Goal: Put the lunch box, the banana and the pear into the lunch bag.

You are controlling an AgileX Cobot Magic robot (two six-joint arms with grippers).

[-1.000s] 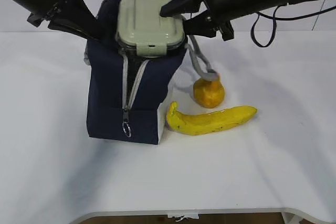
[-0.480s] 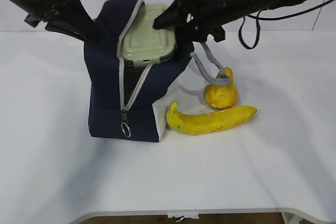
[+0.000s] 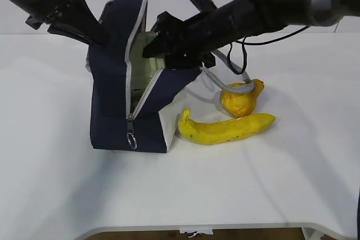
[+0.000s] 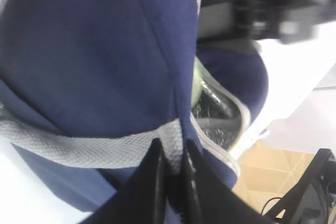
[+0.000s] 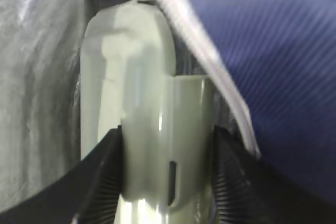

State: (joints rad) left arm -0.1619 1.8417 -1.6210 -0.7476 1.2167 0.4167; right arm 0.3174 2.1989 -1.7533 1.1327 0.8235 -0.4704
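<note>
R hand (image 5: 165,177) grips lunch box (image 5: 136,108) inside lunch bag (image 3: 115,105); L hand (image 4: 172,174) pinches bag's webbing handle (image 4: 79,148); pear (image 3: 239,100), banana (image 3: 225,128) on surface (image 3: 270,184)

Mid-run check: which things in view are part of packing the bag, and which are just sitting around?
Part of the job:
- lunch bag, held open by the left gripper on its webbing handle
- lunch box, in the right gripper, going into the bag
- banana, on the table
- pear, on the table

Lying about:
- nothing that I can see
</note>
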